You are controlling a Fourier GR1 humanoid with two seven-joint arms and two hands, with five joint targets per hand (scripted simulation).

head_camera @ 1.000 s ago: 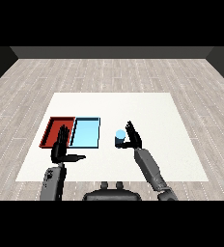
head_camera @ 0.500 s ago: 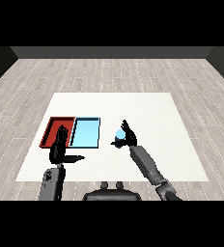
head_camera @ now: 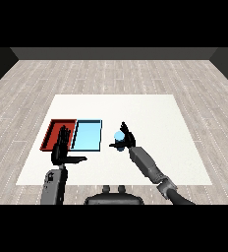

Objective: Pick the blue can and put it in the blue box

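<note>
From my station I take the can (head_camera: 119,140) as my mark. It stands on the worktop (head_camera: 150,118), just to the right of the nearer tray (head_camera: 88,135). The second tray (head_camera: 54,133) lies farther left, touching the first along its side. My right hand (head_camera: 127,138) sits against the can's right side, fingers (head_camera: 124,129) around it. My left hand (head_camera: 62,147) is well to the can's left, over the near edge of the far tray.
</note>
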